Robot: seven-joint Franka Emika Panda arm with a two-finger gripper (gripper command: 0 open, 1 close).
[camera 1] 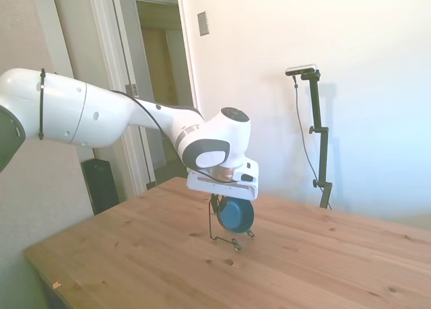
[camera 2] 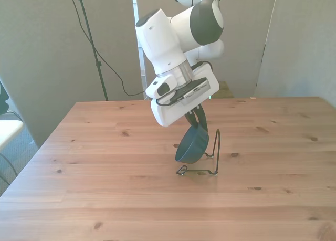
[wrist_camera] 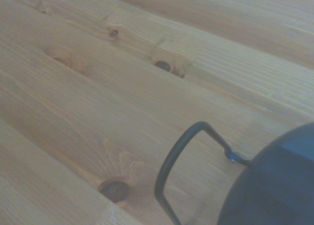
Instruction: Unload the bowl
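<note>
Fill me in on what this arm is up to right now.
The white arm has its gripper down at a small dark blue bowl that stands tilted on edge in a thin black wire stand on the wooden table. The fingers meet the bowl's upper rim, apparently closed on it. The bowl still sits within the stand, so the unloading looks just begun.
</note>
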